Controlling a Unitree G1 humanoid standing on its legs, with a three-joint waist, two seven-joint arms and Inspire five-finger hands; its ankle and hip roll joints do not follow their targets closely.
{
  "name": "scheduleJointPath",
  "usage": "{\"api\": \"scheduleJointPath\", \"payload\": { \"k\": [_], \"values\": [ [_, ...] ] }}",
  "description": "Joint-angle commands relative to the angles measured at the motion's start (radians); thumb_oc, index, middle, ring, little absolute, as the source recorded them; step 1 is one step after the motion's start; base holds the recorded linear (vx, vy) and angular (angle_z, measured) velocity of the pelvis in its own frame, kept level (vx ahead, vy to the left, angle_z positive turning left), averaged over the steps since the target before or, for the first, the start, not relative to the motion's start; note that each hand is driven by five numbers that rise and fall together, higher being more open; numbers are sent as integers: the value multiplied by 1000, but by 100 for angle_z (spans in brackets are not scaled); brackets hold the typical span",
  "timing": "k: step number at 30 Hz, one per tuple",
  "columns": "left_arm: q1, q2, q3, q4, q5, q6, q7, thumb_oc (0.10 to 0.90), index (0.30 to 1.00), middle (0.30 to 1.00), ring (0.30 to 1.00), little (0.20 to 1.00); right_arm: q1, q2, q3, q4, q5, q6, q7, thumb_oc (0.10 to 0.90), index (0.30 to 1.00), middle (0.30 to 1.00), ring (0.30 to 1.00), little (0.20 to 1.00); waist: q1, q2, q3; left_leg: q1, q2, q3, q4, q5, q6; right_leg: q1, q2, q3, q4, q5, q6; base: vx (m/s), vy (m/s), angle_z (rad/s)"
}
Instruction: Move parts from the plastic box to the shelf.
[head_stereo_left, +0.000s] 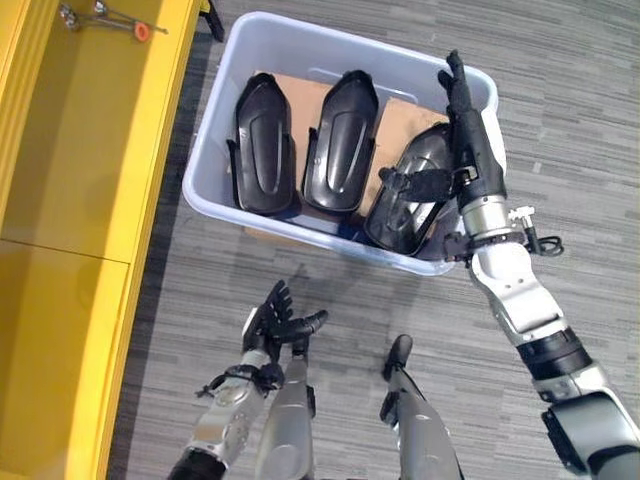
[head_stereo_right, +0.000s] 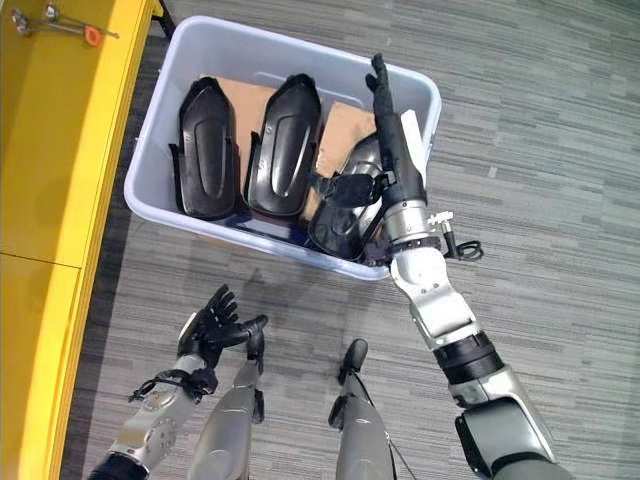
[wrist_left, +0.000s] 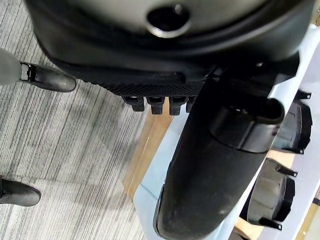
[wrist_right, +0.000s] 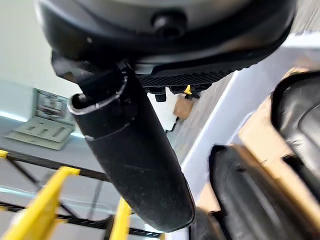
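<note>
My right hand (head_stereo_left: 470, 150) over box (head_stereo_left: 215, 150), fingers straight, thumb above rightmost part (head_stereo_left: 405, 200). My left hand (head_stereo_left: 275, 320) low, fingers relaxed, empty.

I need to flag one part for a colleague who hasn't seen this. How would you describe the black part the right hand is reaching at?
Find the pale plastic box on the grey floor beside the yellow shelf. Three black parts stand in it; take the one farthest from the shelf. It alone leans tilted, under the right hand.
</note>
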Motion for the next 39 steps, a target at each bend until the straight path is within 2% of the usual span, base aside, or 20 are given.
{"api": "scheduleJointPath", "payload": {
  "k": [1,11,25,31,35,39],
  "values": [
    [27,45,-9,-121,-5,-76,2,900,1000,1000,1000,1000,-147,-23,12,-4,0,-57,-46,900,1000,1000,1000,1000,7,-27,-37,11,54,46,98,-135,-23,-29,-106,-17,133,-70,27,0,0,0],
    [13,49,-26,-125,-24,-85,9,900,1000,1000,1000,1000,-243,-27,51,158,57,-49,-41,900,1000,1000,1000,1000,21,-9,-10,-8,45,44,95,-133,-21,-52,-112,-15,145,-73,30,4,2,1],
    [-8,42,-51,-117,-43,-85,24,900,1000,1000,1000,1000,-211,69,74,286,230,-51,6,900,1000,1000,1000,1000,26,7,21,-28,37,41,94,-129,-17,-82,-117,-7,154,-72,28,0,1,0],
    [-12,49,-67,-117,-61,-82,12,900,1000,1000,1000,1000,-255,84,62,423,454,-65,73,900,1000,1000,1000,1000,37,17,31,-36,38,36,92,-126,-18,-89,-120,-14,155,-72,29,0,0,0],
    [-14,47,-86,-106,-83,-75,6,900,1000,1000,1000,1000,-301,108,-8,566,625,-87,68,900,1000,1000,1000,1000,48,32,36,-41,34,34,88,-126,-18,-94,-123,-16,158,-74,32,0,0,0],
    [-23,38,-95,-97,-91,-73,10,900,1000,1000,1000,1000,-314,121,-38,618,686,-93,65,900,1000,1000,1000,1000,52,41,36,-47,31,31,88,-127,-18,-100,-122,-17,162,-78,32,8,-2,0]
  ]
}}
